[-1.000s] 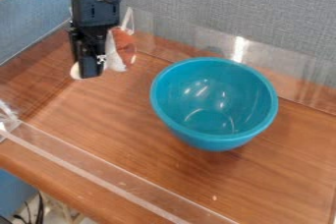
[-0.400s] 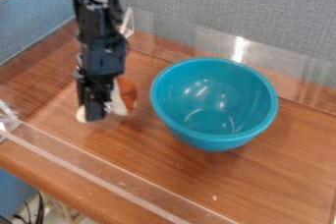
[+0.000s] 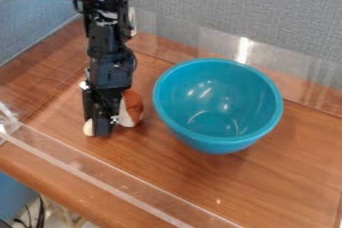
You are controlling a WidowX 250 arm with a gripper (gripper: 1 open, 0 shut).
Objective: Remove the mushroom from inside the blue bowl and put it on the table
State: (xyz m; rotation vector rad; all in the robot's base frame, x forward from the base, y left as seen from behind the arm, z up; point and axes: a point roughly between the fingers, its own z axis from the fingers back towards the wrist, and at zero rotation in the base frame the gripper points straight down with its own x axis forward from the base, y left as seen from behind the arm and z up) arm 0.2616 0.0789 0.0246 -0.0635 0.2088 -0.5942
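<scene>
The jaws are seen down at the tabletop, standing on either side of the mushroom; whether they are clenched on it or already released cannot be told. The gripper is pointed steeply downward, with the black arm rising behind it toward the far left. The mushroom is found low at the table, left of the blue bowl and outside it. The bowl is set upright, just right of the gripper.
</scene>
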